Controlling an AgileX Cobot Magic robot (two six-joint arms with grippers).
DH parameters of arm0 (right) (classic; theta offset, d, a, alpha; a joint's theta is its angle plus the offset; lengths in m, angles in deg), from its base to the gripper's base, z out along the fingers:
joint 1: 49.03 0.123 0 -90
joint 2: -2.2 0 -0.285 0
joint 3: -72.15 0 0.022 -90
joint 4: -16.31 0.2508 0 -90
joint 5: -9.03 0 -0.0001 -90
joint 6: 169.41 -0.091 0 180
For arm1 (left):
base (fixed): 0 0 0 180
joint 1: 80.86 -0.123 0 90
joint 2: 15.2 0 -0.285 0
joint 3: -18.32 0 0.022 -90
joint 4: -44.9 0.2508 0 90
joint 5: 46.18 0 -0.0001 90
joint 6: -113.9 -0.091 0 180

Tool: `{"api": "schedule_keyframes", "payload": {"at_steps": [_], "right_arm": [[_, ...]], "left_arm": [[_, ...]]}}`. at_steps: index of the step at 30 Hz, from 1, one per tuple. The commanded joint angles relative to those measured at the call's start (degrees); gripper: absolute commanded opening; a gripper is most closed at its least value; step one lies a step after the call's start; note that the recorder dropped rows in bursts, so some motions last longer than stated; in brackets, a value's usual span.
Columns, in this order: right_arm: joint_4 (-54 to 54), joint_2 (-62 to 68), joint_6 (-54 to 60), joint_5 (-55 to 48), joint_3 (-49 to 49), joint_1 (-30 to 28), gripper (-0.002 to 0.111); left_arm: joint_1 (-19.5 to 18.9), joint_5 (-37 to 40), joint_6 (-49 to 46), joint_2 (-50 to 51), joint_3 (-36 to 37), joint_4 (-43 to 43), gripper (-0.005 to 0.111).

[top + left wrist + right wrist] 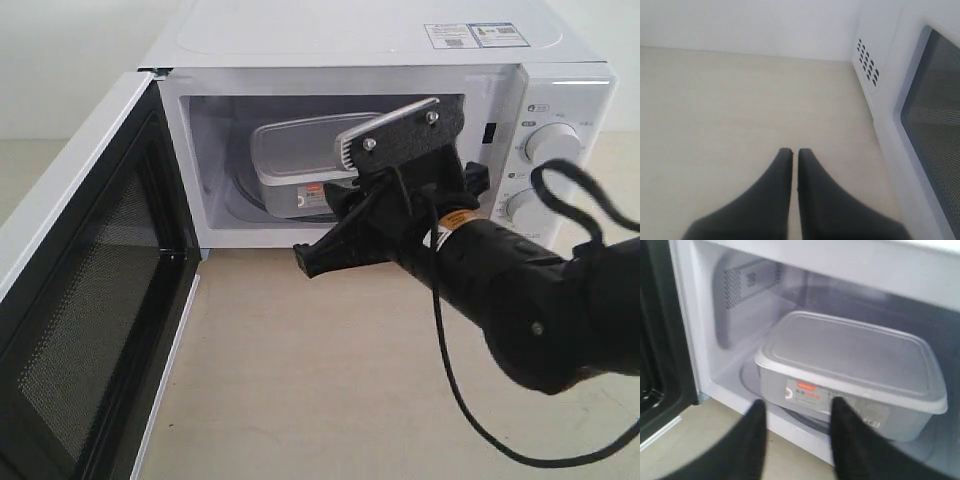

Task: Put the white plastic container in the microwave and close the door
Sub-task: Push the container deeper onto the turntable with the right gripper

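The white plastic container sits inside the microwave on the glass turntable, its red-white label facing out. In the right wrist view the white plastic container fills the cavity floor. My right gripper is open just outside the opening, in front of the label, with nothing between its fingers. In the exterior view the right gripper hangs before the cavity. The door stands wide open on the left, mesh side showing. My left gripper is shut and empty above the table, beside the door's outer face.
Two round dials are on the microwave's right panel. A black cable loops under the right arm. Side vent holes show past the door. The beige tabletop runs in front of the microwave.
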Motion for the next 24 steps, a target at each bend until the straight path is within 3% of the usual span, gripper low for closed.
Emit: {"api": "schedule_keyframes", "payload": {"at_steps": [1,8,16,24], "right_arm": [[-1.9,6.7,-6.2,10.0,0.7,-0.1,0.000],[-5.4,16.6,-14.0,22.9,-0.3,-0.1,0.000],[-4.8,24.5,-14.0,20.1,-10.3,-0.2,0.000],[-3.8,29.3,-9.1,12.0,-22.2,-4.0,0.000]], "left_arm": [[-0.1,-0.2,0.4,-0.2,0.2,-0.2,0.004],[-0.1,-0.2,0.4,-0.2,0.2,-0.2,0.004],[-0.1,-0.2,0.4,-0.2,0.2,-0.2,0.004],[-0.1,-0.2,0.4,-0.2,0.2,-0.2,0.004]]}}
